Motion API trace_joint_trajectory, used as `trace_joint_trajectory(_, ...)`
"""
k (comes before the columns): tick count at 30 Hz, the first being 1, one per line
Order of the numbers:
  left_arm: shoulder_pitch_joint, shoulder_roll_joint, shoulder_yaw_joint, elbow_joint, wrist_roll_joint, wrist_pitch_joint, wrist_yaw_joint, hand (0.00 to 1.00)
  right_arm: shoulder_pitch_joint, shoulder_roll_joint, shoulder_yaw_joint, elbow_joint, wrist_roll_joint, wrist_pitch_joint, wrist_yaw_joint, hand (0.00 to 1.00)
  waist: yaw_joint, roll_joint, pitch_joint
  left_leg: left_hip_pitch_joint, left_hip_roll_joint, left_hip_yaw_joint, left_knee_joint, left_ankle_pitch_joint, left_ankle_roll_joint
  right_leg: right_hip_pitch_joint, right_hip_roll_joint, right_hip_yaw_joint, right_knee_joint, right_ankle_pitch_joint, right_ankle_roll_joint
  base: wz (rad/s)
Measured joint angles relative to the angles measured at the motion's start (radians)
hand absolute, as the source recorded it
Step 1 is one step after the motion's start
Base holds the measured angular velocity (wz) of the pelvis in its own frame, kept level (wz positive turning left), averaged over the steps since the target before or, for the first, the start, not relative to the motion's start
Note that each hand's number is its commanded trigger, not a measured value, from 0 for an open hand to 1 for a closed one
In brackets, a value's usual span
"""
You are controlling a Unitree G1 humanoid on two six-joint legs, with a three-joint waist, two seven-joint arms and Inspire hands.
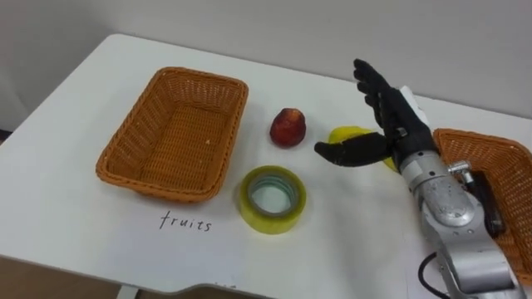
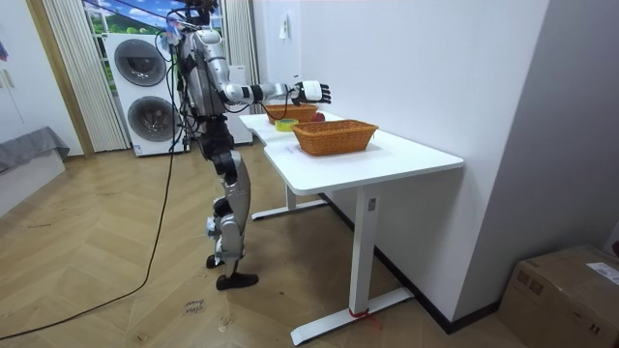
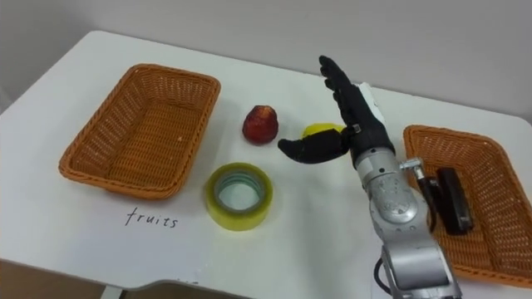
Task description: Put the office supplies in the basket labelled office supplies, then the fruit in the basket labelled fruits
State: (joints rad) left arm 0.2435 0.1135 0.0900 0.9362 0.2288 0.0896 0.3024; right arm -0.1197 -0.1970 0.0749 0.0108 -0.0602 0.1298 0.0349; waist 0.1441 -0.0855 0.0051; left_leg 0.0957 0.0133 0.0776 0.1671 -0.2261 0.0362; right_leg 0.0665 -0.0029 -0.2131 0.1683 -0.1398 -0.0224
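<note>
A smooth white counter (image 3: 316,241) with a rounded corner, seen from above. Nearest the robot lies a thick roll of glossy yellow tape (image 3: 238,220), flat on its side, with its round hollow core facing up. A short handwritten label sits on the counter to its left.

Just beyond the label is a rectangular wicker basket (image 3: 137,133), woven in warm orange-brown cane with sloping walls and a braided rim. It has nothing in it. At the right edge stands a matching wicker basket (image 3: 490,178), which holds a small black object (image 3: 453,208), oblong and matte, lying near its left wall.

Between the baskets the robot's right hand (image 3: 353,124) reaches in on a silver metal forearm. The hand is black, its fingers stretched straight and pointing away, its thumb spread out to the left. It holds nothing.

Beyond the tape, a round red fruit (image 3: 260,124) with a slightly mottled skin stands on the counter. Just right of it, a smooth yellow fruit (image 3: 320,130) is partly hidden behind the thumb. Both fruits lie outside the baskets.
</note>
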Motion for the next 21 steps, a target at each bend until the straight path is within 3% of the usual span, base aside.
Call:
trace_joint_trajectory(7,-0.011,-0.003,-0.022,-0.013,-0.001,-0.001,-0.003,0.00,-0.015,0.001,0.025,0.060,0.025,-0.009,-0.001,0.00,0.001,0.011,-0.0044,0.000,-0.002,-0.002,0.000,0.001,0.002,0.000,-0.007,-0.003,0.000,0.000,0.000,0.01)
trace_joint_trajectory(10,-0.016,-0.003,-0.034,-0.015,-0.001,-0.001,-0.010,0.00,-0.018,0.000,0.025,0.075,0.034,-0.009,-0.001,0.00,0.004,0.021,-0.0044,0.001,-0.005,-0.001,-0.001,0.003,0.005,0.001,-0.010,-0.004,0.001,0.001,0.001,0.00)
trace_joint_trajectory(21,-0.012,-0.006,-0.037,-0.034,0.000,-0.001,-0.013,0.00,-0.020,0.000,0.063,0.142,0.059,-0.009,0.009,0.00,0.016,0.025,-0.0021,-0.005,-0.005,-0.001,-0.001,0.006,0.004,-0.006,-0.011,-0.004,0.002,0.001,0.002,0.00)
